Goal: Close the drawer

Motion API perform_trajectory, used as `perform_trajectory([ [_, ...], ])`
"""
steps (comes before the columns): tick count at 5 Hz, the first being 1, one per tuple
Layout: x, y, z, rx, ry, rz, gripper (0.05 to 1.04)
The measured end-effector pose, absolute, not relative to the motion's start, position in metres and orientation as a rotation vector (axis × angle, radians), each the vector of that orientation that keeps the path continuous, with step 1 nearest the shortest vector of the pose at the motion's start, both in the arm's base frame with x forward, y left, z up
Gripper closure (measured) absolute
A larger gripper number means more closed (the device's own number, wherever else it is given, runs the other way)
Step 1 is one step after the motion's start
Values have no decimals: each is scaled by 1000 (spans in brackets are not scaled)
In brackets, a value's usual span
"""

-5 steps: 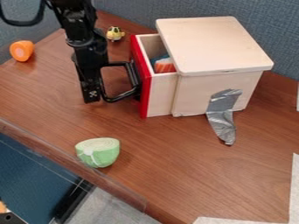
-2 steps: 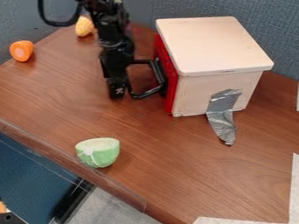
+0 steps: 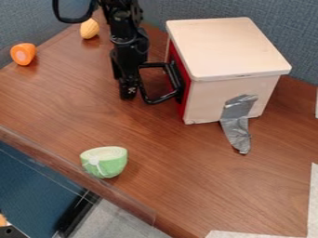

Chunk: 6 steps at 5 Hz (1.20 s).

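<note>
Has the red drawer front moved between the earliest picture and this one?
Yes, to the image's right: the red drawer front stood well out from the wooden box at first, and now sits close up against it.

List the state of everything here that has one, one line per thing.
Drawer: pushed shut, or very nearly so.
Wooden box: upright, top covered.
Gripper: pointing down, at the drawer's black handle.
Silver tape: crinkled, stuck to the box, tail hanging past its bottom edge.
Green toy piece: halved, cut face up.
Orange toy piece: cut, pale-centred face showing.
</note>
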<state>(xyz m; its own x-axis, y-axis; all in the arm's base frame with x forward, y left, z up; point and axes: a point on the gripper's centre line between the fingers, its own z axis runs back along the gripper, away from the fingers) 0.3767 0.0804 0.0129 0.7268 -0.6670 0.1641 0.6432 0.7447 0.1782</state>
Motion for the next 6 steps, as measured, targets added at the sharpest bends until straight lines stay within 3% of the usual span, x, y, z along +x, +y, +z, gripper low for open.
perform_trajectory([
  [1,369,79,12,99,-223,-712,84],
  [4,305,135,72,66,-269,-644,84],
  [6,263,165,72,39,-275,-684,84],
])
